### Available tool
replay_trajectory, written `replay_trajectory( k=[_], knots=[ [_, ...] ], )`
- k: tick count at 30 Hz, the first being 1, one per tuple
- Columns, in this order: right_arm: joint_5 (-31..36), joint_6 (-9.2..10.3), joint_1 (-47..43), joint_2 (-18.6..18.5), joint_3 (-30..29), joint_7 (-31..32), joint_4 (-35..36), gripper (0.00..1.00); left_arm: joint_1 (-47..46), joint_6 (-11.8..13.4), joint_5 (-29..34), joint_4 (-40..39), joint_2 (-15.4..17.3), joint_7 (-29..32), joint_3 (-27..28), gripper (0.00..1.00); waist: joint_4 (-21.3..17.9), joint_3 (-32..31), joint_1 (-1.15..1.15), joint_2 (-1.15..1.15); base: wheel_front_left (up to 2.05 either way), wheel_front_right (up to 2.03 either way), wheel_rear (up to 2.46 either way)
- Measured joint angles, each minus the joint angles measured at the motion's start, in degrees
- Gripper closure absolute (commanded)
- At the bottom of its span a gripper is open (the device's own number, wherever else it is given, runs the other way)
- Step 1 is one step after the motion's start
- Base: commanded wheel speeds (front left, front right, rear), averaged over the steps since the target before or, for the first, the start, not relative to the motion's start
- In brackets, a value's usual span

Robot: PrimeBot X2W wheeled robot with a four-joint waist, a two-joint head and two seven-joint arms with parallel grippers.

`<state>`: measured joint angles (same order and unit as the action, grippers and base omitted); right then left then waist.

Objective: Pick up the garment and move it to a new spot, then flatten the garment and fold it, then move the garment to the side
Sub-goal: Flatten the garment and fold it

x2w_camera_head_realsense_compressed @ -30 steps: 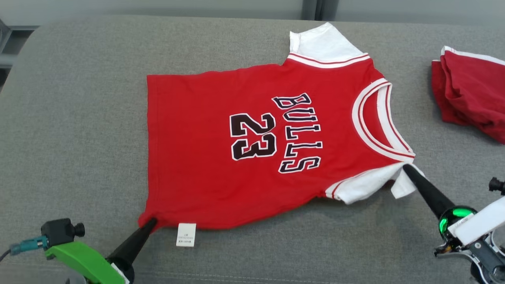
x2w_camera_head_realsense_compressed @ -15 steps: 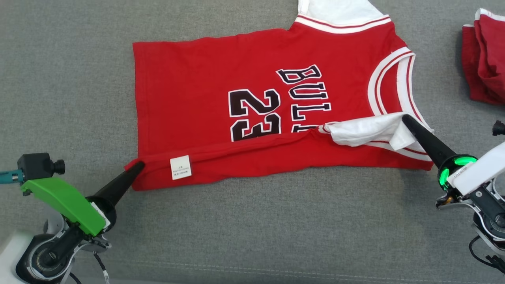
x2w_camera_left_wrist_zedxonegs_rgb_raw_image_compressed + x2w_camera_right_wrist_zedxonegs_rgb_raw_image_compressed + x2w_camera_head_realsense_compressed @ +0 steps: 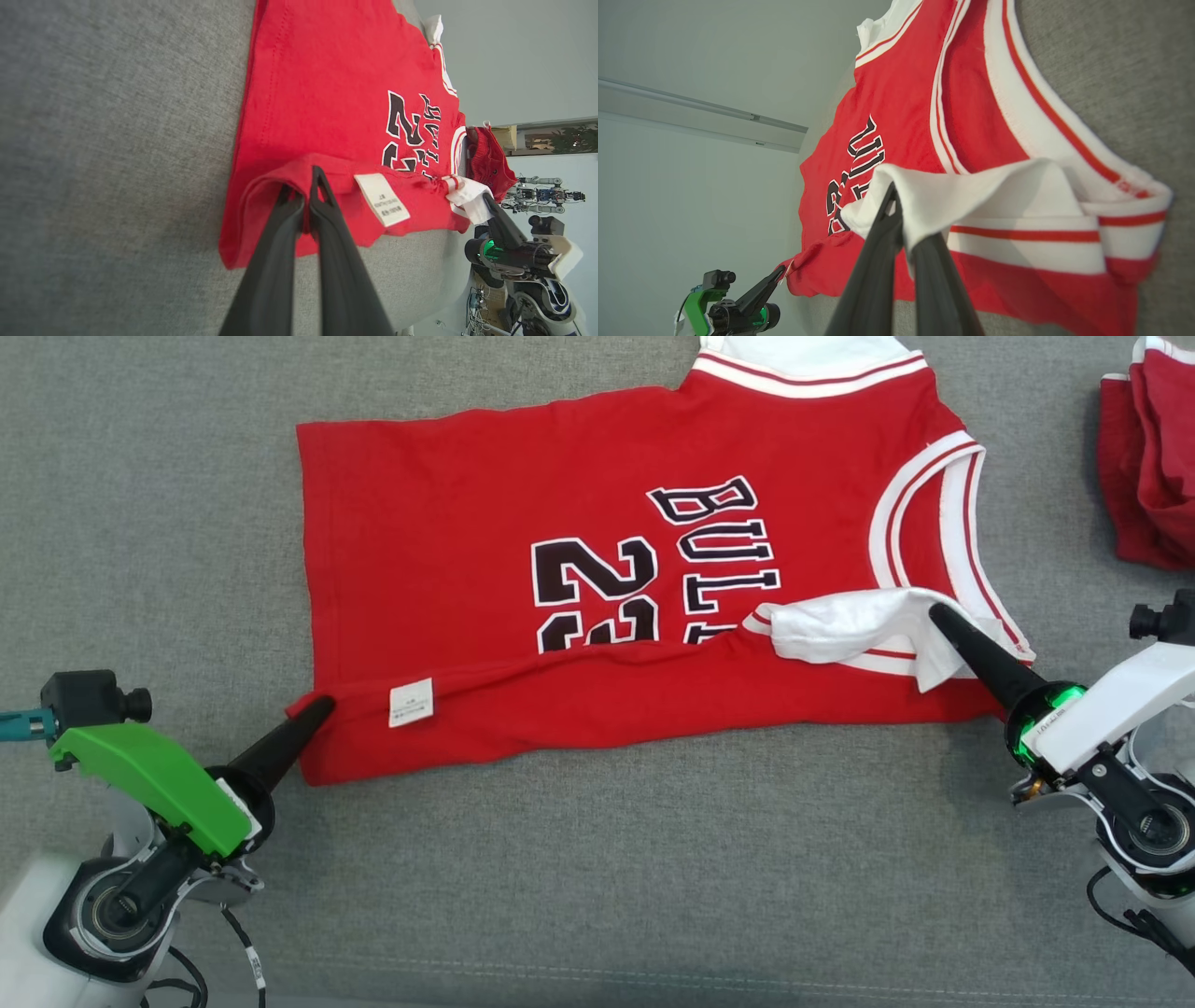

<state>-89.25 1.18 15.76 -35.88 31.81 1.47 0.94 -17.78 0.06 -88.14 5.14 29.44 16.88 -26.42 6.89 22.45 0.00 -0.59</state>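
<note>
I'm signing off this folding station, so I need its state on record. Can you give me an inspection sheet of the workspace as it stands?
Surface: grey fabric surface, stitched seam along its near edge.
Job's things: red jersey lying print up, near edge turned over onto the lettering; white sleeve lifted; care label exposed.
Clutter: second red garment, bunched at the right edge.
Grippers: left gripper fingers shut on the jersey's hem corner; right gripper fingers shut on the sleeve.
Cables: black cable below the left wrist; another cable below the right wrist.
Surroundings: pale wall; what looks like another robot rig behind.
</note>
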Motion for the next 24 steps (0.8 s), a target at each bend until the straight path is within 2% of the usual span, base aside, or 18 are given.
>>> replay_trajectory(
  k=[1, 2, 3, 4, 10, 15, 18, 19, 24],
  knots=[
    [0.5, 0.00, 0.3, 0.0, 0.0, 0.0, -0.1, 0.00, 0.0, 0.0, 0.0, 0.2, 0.0, 0.0, 0.0, 0.54, -0.1, 0.0, 0.00, 0.00, 0.00, 0.00, 0.00],
    [1.0, 0.00, 0.5, 0.1, -0.1, -0.3, -0.3, 0.00, -0.1, 0.0, 0.1, 0.4, -0.1, 0.0, -0.1, 0.37, -0.1, -0.1, 0.00, 0.00, 0.00, 0.00, 0.00],
    [1.3, 0.00, 0.8, 0.3, -0.1, -0.6, -0.6, 0.00, -0.1, 0.1, 0.2, 0.7, -0.2, -0.1, 0.0, 0.13, -0.1, -0.1, 0.00, 0.00, 0.00, 0.00, 0.00],
    [1.4, 0.05, 1.2, 0.5, -0.2, -0.9, -1.0, 0.00, -0.2, 0.2, 0.2, 1.3, -0.4, -0.4, 0.1, 0.01, -0.2, -0.1, 0.00, 0.00, 0.00, 0.00, 0.00],
    [2.9, 0.40, 1.8, 1.5, -0.1, -2.3, -3.2, 0.00, -1.2, -0.1, 1.4, 3.4, -1.9, -3.1, 0.3, 0.00, -0.2, -1.2, 0.00, 0.00, 0.00, 0.00, 0.00],
    [5.9, -0.25, 1.7, 1.2, 0.2, -4.1, -3.6, 0.00, -1.3, -1.1, 7.1, 3.6, -1.5, -7.0, 0.2, 0.00, -0.2, -2.6, 0.00, 0.00, 0.00, 0.00, 0.00],
    [10.5, -0.58, 1.6, 0.2, 0.7, -6.8, -3.6, 0.00, -1.3, -1.4, 11.8, 3.7, -0.7, -10.9, 0.4, 0.00, -0.3, -3.9, 0.00, 0.00, 0.00, 0.00, 0.00],
    [12.3, -0.36, 1.6, -0.3, 0.7, -8.1, -4.0, 0.00, -1.2, -1.4, 12.5, 3.7, -0.6, -12.2, 0.6, 0.00, -0.3, -4.4, 0.00, 0.00, 0.00, 0.00, 0.00],
    [21.3, 3.68, 1.1, -2.1, 0.5, -14.7, -6.3, 0.00, 0.7, -2.2, 14.2, 3.8, -2.1, -16.4, 0.4, 0.00, -0.5, -7.1, 0.00, 0.00, 0.00, 0.00, 0.00]
  ],
)
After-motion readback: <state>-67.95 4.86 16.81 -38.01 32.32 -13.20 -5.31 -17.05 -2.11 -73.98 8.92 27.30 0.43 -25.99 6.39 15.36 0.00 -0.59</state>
